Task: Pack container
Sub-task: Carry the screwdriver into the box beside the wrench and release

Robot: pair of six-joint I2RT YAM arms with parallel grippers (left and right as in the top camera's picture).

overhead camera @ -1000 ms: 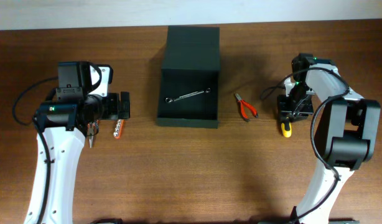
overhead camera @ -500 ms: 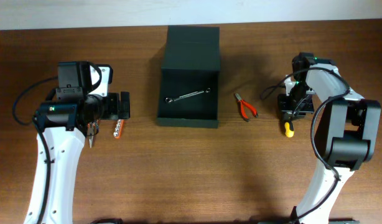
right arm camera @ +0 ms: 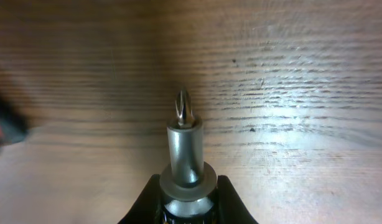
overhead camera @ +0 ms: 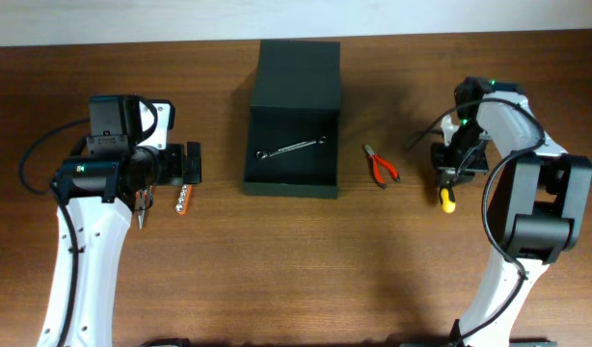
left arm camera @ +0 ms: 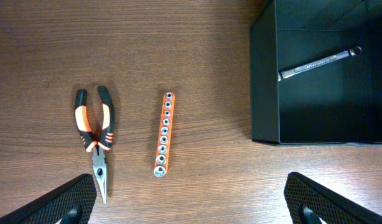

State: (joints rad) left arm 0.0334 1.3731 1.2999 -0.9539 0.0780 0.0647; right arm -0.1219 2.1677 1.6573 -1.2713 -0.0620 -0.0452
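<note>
Container (overhead camera: pixel 291 172) sits open at 12 o'clock on the worktop (overhead camera: pixel 296 275), lid laid back, with a wrench (overhead camera: pixel 292 147) on its floor. Right claw (right arm camera: pixel 186 204), at 3 o'clock from it, is clenched on the screwdriver (right arm camera: pixel 185 152) shaft. Left claw (left arm camera: pixel 191 204), at 9 o'clock, hangs fully released above pliers (left arm camera: pixel 96 140) and socket rail (left arm camera: pixel 163 134).

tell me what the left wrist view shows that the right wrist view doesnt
Left wrist only: pliers, a socket strip, and the open box with a wrench inside. Right wrist only: a screwdriver tip poking out between the right fingers. Both: the brown wooden table.
</note>
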